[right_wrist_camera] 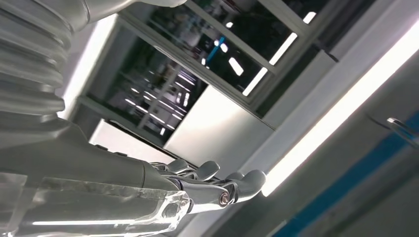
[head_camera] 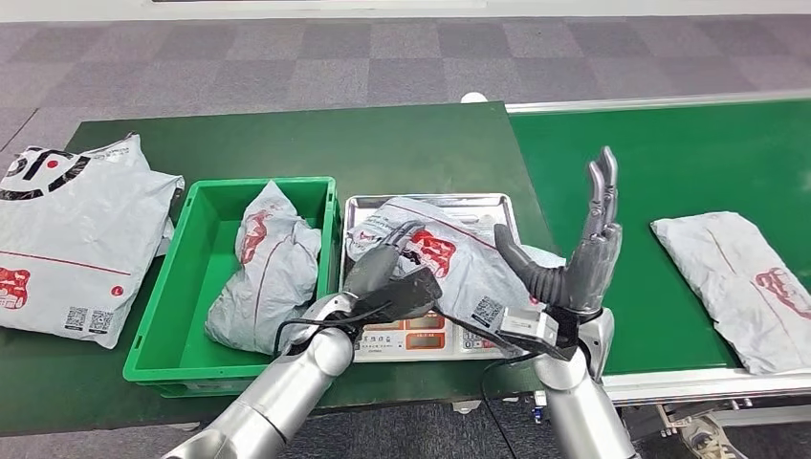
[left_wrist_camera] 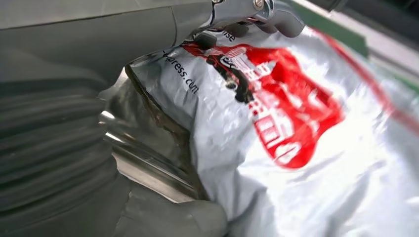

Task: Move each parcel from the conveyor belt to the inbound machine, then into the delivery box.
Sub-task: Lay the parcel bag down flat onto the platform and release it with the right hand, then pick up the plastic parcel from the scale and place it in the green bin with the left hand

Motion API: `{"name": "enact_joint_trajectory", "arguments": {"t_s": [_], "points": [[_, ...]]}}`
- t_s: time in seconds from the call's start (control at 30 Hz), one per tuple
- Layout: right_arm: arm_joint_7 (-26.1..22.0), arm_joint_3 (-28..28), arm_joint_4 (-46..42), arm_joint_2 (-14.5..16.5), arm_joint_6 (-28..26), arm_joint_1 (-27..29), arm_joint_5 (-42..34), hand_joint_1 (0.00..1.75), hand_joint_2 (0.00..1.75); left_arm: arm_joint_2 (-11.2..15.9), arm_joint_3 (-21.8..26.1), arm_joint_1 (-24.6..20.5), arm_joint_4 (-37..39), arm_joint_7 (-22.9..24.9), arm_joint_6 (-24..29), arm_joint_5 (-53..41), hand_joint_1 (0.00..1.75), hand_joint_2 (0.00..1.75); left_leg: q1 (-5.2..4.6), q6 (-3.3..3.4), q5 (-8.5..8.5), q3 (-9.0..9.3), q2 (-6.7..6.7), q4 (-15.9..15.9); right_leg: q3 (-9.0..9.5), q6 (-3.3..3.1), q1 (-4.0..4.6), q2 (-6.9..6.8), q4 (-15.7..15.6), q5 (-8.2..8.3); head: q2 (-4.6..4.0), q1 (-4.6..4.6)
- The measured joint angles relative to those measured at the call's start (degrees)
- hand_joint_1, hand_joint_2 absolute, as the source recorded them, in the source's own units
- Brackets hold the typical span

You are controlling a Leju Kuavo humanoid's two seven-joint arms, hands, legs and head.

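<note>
Fingers of the left hand [head_camera: 387, 271] are closing around the near-left end of the grey parcel [head_camera: 457, 256] lying on the scale tray [head_camera: 356, 212]. Its long side is running left to right, toward the green box [head_camera: 168, 297] just beside the tray. The right hand [head_camera: 585, 251] is standing upright, fingers spread, holding nothing. Another parcel [head_camera: 736, 283] is waiting on the belt [head_camera: 660, 163].

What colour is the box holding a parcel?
Green box; the head view shows it best.

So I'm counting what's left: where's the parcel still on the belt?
In the head view, the parcel lies on the belt at the far right, past the raised right hand.
</note>
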Motion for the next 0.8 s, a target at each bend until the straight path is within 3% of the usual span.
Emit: {"name": "enact_joint_trajectory", "arguments": {"t_s": [0.23, 0.4, 0.53, 0.8], "points": [[-0.69, 0.0, -3.37, 0.38, 1.93, 0.81, 0.32, 0.0, 1.75, -1.66, -0.18, -2.79, 6.91, 2.71, 6.68, -3.25, 0.0, 1.75, 0.02, -0.01, 0.0, 0.02, 0.03, -0.01, 0.0, -0.01, 0.02, 0.01, 0.01, -0.01, 0.0, 0.0], [-0.66, 0.0, -4.11, 0.45, 2.17, 0.98, 0.4, 0.0, 1.75, -1.86, -0.18, -3.31, 9.08, 3.6, 7.7, -4.33, 0.06, 1.75, 0.02, -0.01, 0.01, 0.03, 0.03, -0.01, 0.02, -0.01, 0.01, 0.01, 0.01, 0.0, 0.0, 0.01], [-0.65, 0.0, -4.14, 0.48, 2.58, 0.95, -0.05, 0.0, 1.75, -1.94, -0.17, -3.52, 10.28, 3.4, 8.45, -4.97, 1.75, 1.75, 0.01, -0.01, 0.01, 0.03, 0.02, -0.01, 0.05, 0.0, 0.01, 0.01, 0.01, 0.0, -0.01, 0.01], [-0.71, 0.0, -3.83, 0.5, 2.66, 0.56, -0.56, 0.0, 1.75, -1.93, 0.71, -3.08, 9.6, -5.48, 12.5, 0.1, 1.75, 1.75, 0.01, -0.01, 0.01, 0.03, -0.01, -0.01, 0.08, 0.0, 0.01, -0.02, 0.02, -0.01, -0.01, 0.01]]}}
